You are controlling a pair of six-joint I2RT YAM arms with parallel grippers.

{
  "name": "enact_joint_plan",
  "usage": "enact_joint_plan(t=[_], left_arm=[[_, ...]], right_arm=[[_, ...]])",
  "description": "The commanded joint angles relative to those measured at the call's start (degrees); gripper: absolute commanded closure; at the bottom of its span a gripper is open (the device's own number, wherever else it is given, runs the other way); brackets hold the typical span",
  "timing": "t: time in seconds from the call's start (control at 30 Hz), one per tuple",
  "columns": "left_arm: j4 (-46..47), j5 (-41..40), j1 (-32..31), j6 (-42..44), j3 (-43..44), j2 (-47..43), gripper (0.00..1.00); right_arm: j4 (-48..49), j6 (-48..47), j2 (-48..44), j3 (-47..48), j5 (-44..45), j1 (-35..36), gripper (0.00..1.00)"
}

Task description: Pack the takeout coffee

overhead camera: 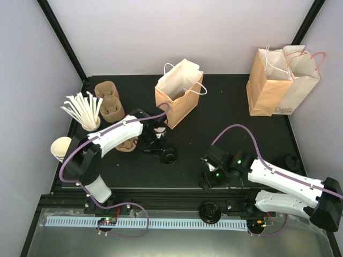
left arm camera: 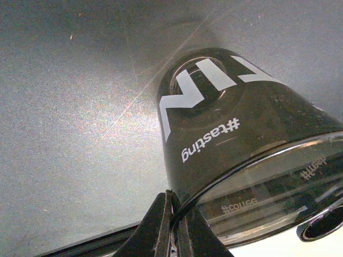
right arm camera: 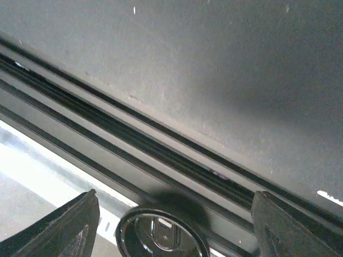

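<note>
The takeout coffee [left arm camera: 230, 134] is a cup with a black printed band and white lettering. In the left wrist view it lies tilted, its recessed bottom pointing away and its open mouth [left arm camera: 289, 198] near the camera. My left gripper [left arm camera: 179, 214] is shut, pinching the rim of the open cup. From above, the same cup [overhead camera: 159, 134] sits at the left gripper [overhead camera: 159, 145], in front of the open brown bag [overhead camera: 179, 96]. My right gripper [overhead camera: 209, 179] hangs open over the table's near edge, holding nothing.
A loose black lid [right arm camera: 161, 238] lies on the front rail [overhead camera: 161, 199] below the right gripper [right arm camera: 171, 235]. More brown bags [overhead camera: 281, 80] stand at the back right. Pulp carriers [overhead camera: 110, 101], a cup of white sticks [overhead camera: 86, 110] and white cups [overhead camera: 61, 147] crowd the left side.
</note>
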Motion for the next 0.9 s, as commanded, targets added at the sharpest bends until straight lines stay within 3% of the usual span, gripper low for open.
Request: enact_joint_plan(t=[0.0, 0.3, 0.5, 0.77, 0.87], left_arm=[[-1.9, 2.1, 0.7, 0.7, 2.1, 1.2, 0.98], [-1.2, 3.0, 1.0, 0.0, 1.7, 1.0, 0.90], [0.1, 5.6, 1.0, 1.0, 1.5, 0.1, 0.75], [1.3, 6.3, 1.0, 1.1, 1.0, -1.2, 0.62], [1.0, 6.3, 1.0, 1.1, 1.0, -1.9, 0.44]], right_arm=[[-3.7, 7.6, 1.4, -0.1, 4.1, 6.5, 0.20], [-0.2, 9.9, 4.1, 0.3, 2.5, 16.9, 0.20], [-2.3, 8.4, 4.9, 0.4, -0.7, 22.1, 0.22], [-2.7, 12.5, 4.9, -4.4, 0.6, 23.5, 0.28], [-2.2, 13.3, 5.8, -6.0, 0.9, 23.5, 0.29]])
